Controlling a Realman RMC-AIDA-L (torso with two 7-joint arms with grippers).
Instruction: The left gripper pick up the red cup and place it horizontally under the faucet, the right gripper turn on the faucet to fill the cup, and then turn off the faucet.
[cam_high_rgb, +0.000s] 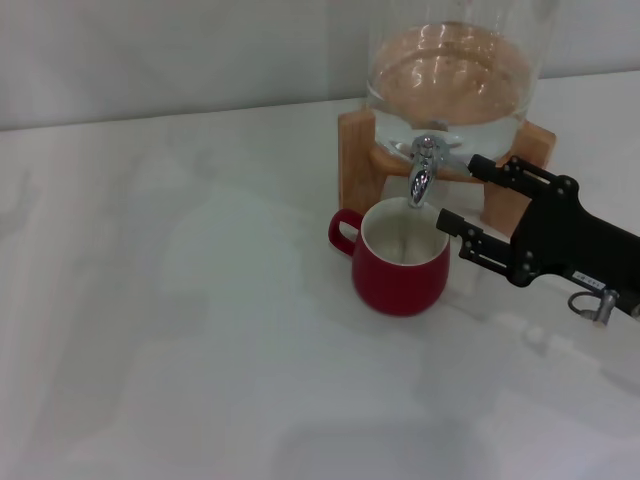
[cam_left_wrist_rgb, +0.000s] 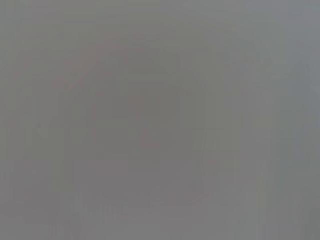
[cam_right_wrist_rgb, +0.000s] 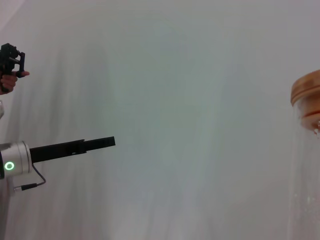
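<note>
White desk (cam_high_rgb: 200, 350) up front, bare on the near side. Mid-desk: the red cup (cam_high_rgb: 402, 268) stands upright, handle toward the robot's left, mouth open to the ceiling, directly below the spout. White inside; can't tell whether any water is in it, and no stream shows from the spout. Coming in from the robot's right, the right gripper (cam_high_rgb: 455, 192) is at the tap, its two open-frame fingers spread apart: the farther one sits beside the lever, the nearer one just by the cup rim. Not clamped on anything visible. Behind the cup, the faucet (cam_high_rgb: 424, 170) sticks out of the glass jar (cam_high_rgb: 455, 70), which holds water and rests on a wooden stand (cam_high_rgb: 356, 145).

The left gripper (cam_right_wrist_rgb: 97, 142) is parked well away from the cup, seen only from the right wrist view; can't tell if it's apart or together. Left wrist view shows nothing but grey.

Progress, judged: cup placing looks done. Right gripper is at the lever stage. Turning on or off can't be told. Filling unconfirmed, shut-off likely left.
</note>
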